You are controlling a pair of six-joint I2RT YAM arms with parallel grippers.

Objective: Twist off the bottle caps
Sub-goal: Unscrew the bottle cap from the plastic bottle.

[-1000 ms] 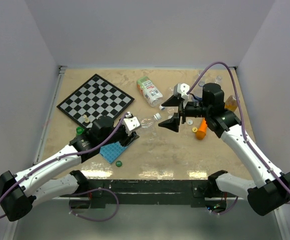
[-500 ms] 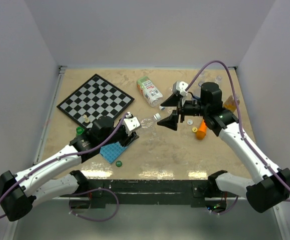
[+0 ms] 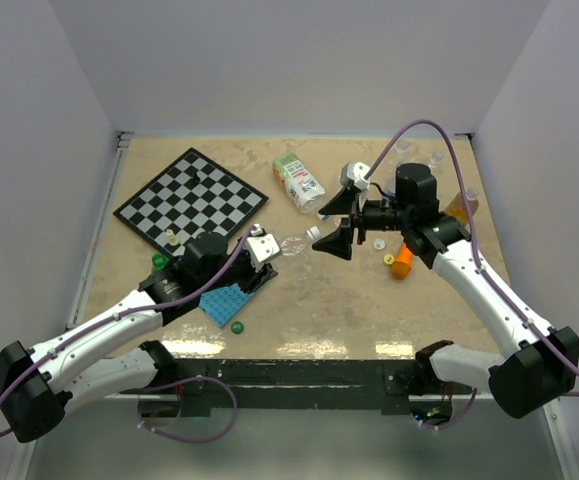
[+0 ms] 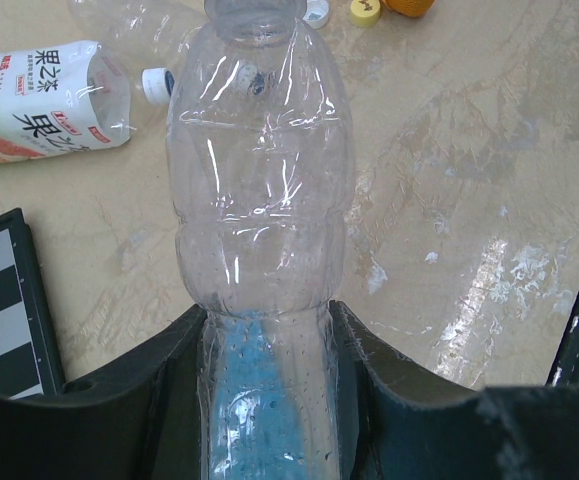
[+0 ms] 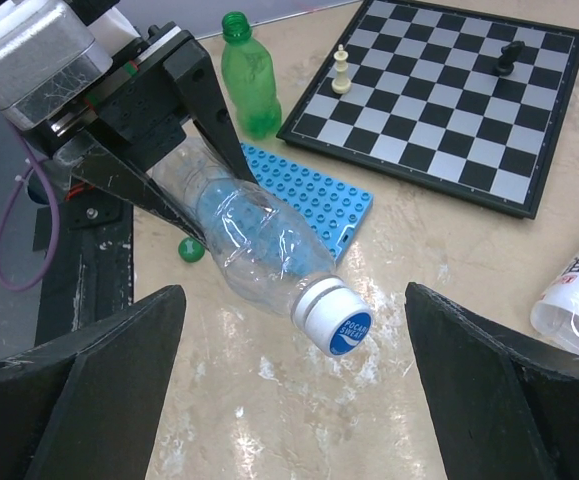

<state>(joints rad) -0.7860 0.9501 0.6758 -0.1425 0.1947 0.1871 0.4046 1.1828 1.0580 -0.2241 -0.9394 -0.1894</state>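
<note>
The left tool point(image 4: 267, 335) is pinching the clear bottle point(image 4: 259, 190) at its lower body, holding it above the blue studded plate point(image 5: 314, 195) on the bench point(image 5: 449, 330). The white cap with blue top point(image 5: 335, 319) is sitting on the neck of this bottle and facing the right tool point(image 5: 291, 300), which is hovering with its jaws spread wide, one on each side of the cap, not touching it. A loose green cap point(image 5: 190, 248) is lying on the bench just beside the plate
</note>
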